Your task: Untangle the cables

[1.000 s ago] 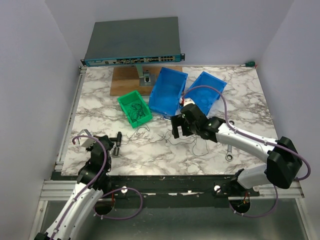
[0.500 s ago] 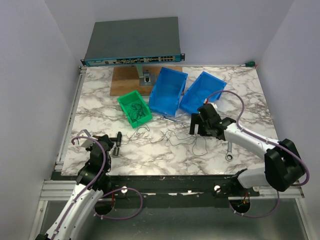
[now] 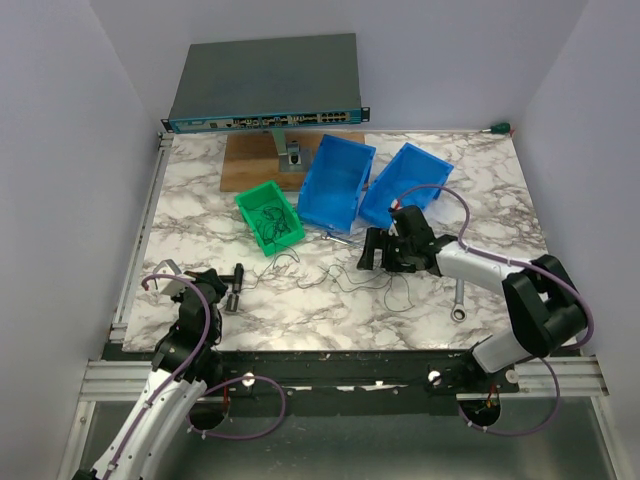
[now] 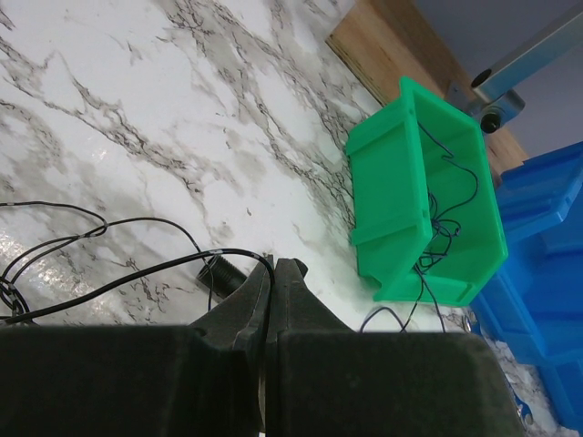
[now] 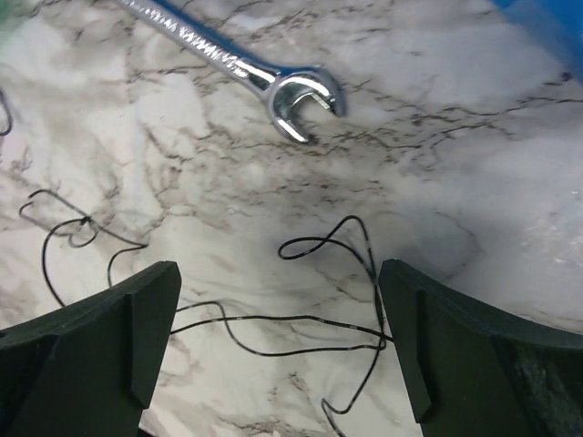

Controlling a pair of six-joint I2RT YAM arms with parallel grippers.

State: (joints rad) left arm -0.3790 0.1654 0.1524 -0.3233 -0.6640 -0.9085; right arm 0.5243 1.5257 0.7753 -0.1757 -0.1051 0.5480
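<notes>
Thin dark cables (image 3: 352,278) lie in loose loops on the marble table between the two arms. More cables (image 4: 437,228) fill the green bin (image 3: 249,203). My right gripper (image 3: 372,252) hangs low over the loose loops, open wide. In the right wrist view one black loop (image 5: 301,320) lies on the table between its fingers (image 5: 137,337), and nothing is gripped. My left gripper (image 4: 276,266) rests at the near left, shut. A thin black cable (image 4: 137,278) runs over its left fingertip into the seam between the jaws.
Two blue bins (image 3: 335,180) (image 3: 408,178) stand tilted behind the right gripper. A silver wrench (image 5: 246,68) lies just past the loops, another (image 3: 459,300) at the near right. Black threaded cylinders (image 3: 235,287) sit by the left gripper. A network switch (image 3: 265,85) and a wooden board (image 3: 245,165) are at the back.
My right gripper swung right, then came back left and lower over the loose loops, staying open. The left arm has not moved.
</notes>
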